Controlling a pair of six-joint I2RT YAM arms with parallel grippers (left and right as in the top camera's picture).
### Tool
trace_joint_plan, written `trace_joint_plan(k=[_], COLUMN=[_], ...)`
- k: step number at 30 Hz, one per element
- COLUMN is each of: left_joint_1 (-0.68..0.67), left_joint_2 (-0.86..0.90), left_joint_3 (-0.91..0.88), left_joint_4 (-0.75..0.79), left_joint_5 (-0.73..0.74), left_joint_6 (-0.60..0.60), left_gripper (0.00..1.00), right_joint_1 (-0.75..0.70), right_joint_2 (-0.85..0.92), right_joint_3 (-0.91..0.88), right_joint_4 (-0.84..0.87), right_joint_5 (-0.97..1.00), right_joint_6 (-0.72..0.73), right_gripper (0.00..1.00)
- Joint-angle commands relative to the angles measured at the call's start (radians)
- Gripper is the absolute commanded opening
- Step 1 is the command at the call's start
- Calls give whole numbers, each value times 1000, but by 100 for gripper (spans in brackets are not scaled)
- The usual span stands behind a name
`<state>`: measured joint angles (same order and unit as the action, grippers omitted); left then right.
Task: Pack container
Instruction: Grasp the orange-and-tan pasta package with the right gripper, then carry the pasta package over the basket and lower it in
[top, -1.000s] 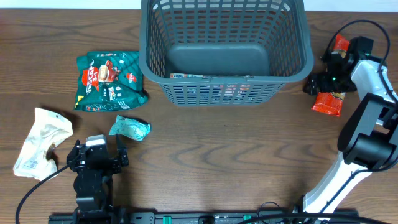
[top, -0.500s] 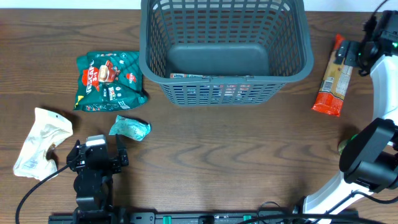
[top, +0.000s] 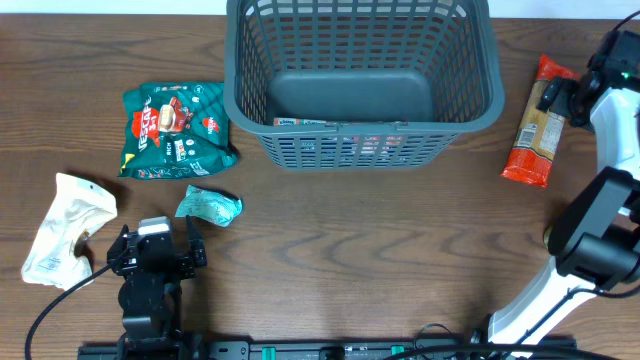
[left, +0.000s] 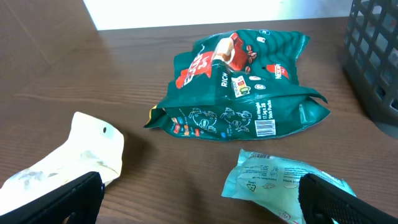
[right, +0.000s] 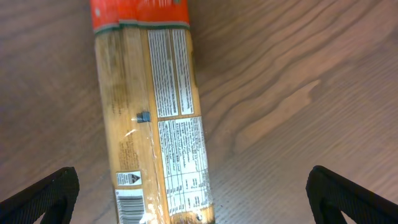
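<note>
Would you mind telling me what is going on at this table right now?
Two arms are packing snacks into the grey basket. The right gripper hangs open over the orange packet, which lies on the table right of the basket, not gripped. The left gripper sits open near the front edge, facing the green bag, the teal packet and the white packet, all outside the basket.
</note>
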<state>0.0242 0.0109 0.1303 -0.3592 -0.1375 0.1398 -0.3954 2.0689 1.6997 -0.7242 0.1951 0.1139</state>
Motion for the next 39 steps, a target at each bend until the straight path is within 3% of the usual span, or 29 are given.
trace_joint_plan(k=[1, 14, 31, 32, 33, 34, 35, 36, 39], left_joint_1=[-4, -4, -4, -4, -4, -4, -4, -4, -4], left_joint_2=[-7, -7, -7, -7, -7, -7, -7, -7, -7], left_joint_3=[-20, -20, -20, -20, -20, -20, -20, -20, -20], left_joint_4=[-5, -5, -5, -5, -5, -5, -5, -5, -5], left_joint_5=[-4, -4, -4, -4, -4, -4, -4, -4, -4], left_joint_6=[17, 17, 17, 17, 17, 17, 17, 17, 17], left_gripper=[98, 98, 98, 99, 98, 98, 98, 98, 99], right_joint_1=[-5, -7, -76, -79, -82, -85, -87, -89, -89], right_joint_2=[49, 189, 281, 281, 281, 281, 281, 281, 281], right_joint_3=[0, 0, 0, 0, 0, 0, 0, 0, 0], right_joint_4=[0, 3, -84, -87, -92, -97, -101, -106, -111], right_joint_5=[-16, -95, -148, -148, -150, -156, -161, -162, -170], right_joint_6=[19, -16, 56, 53, 45, 34, 21, 19, 14], right_gripper=[99, 99, 99, 96, 83, 61, 26, 2, 1])
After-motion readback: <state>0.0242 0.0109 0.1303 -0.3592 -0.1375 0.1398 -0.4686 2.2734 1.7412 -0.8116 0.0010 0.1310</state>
